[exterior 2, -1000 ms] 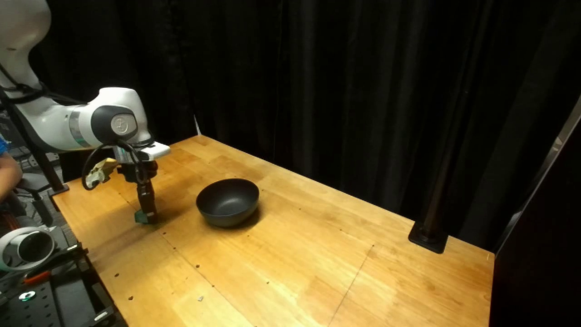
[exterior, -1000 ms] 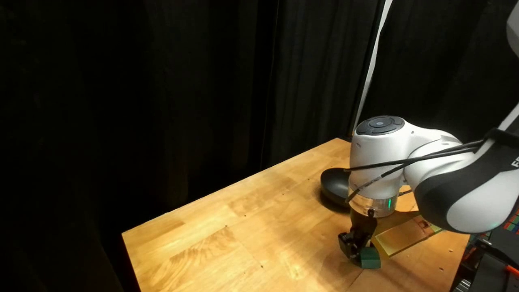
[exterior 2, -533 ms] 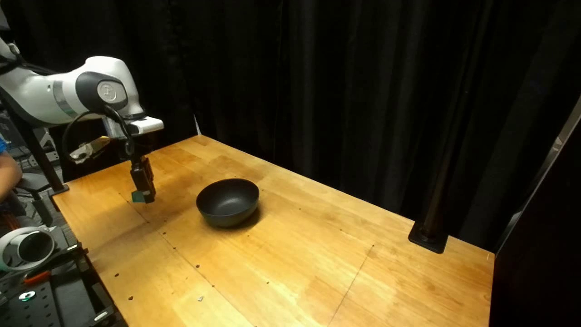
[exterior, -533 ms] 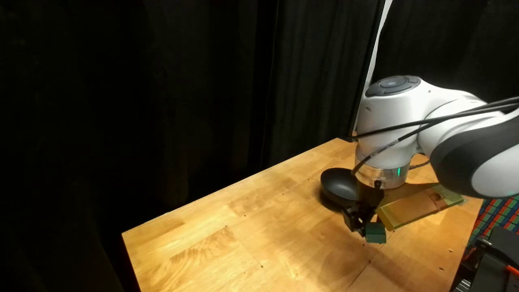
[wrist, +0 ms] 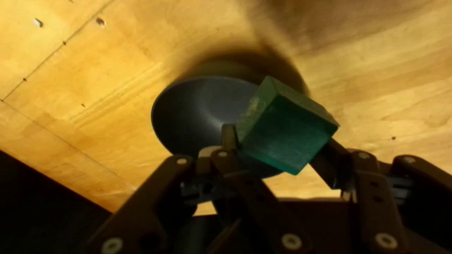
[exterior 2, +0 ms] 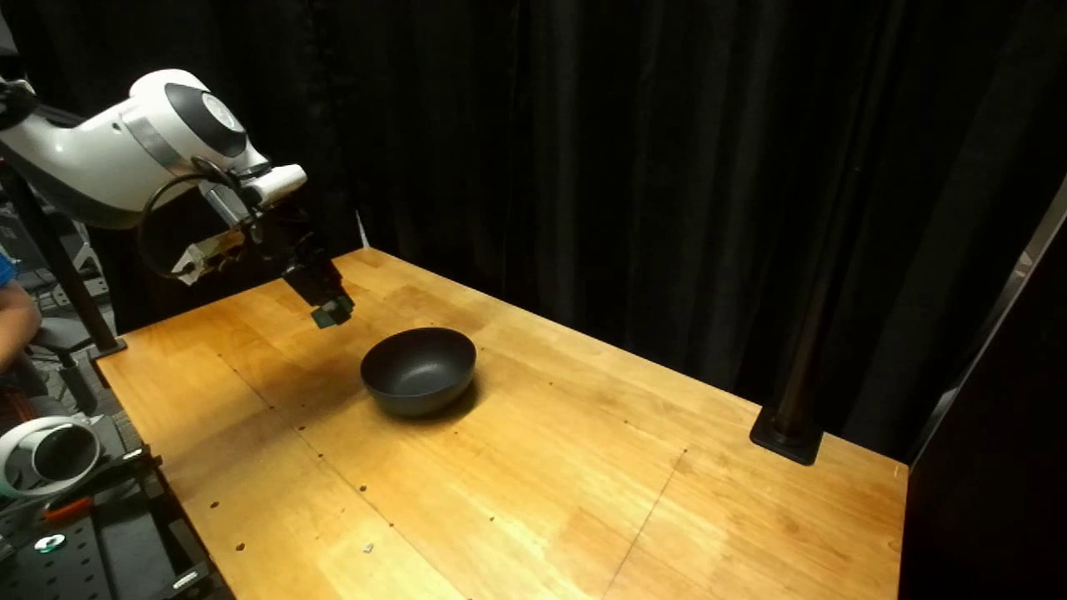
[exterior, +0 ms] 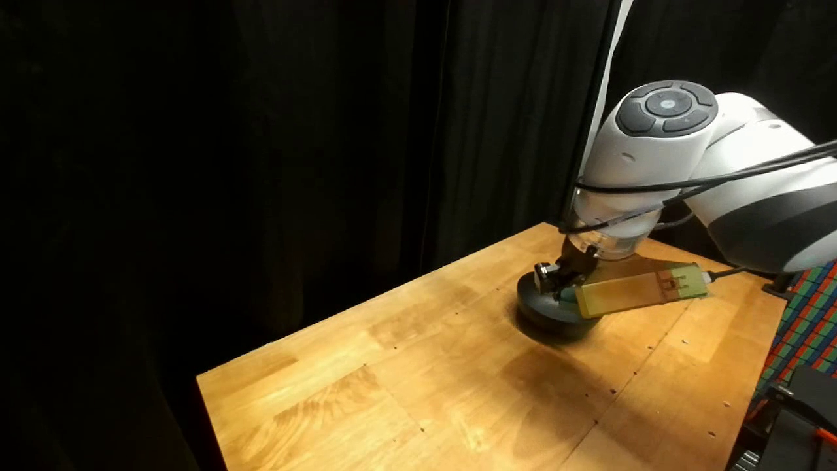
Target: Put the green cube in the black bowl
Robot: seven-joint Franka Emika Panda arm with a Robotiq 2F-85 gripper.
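While the claw (wrist: 279, 150) pinches the green cube (wrist: 287, 130) (aloft), black bowl (exterior 2: 417, 375) nearby, on the table (exterior 2: 567, 458)

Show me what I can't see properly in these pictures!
Black bowl: wrist view, partly covered by the green cube and the hand.
Person: in an exterior view, mostly cut off by the left edge.
Pale bit on the table: in an exterior view, too small to name.
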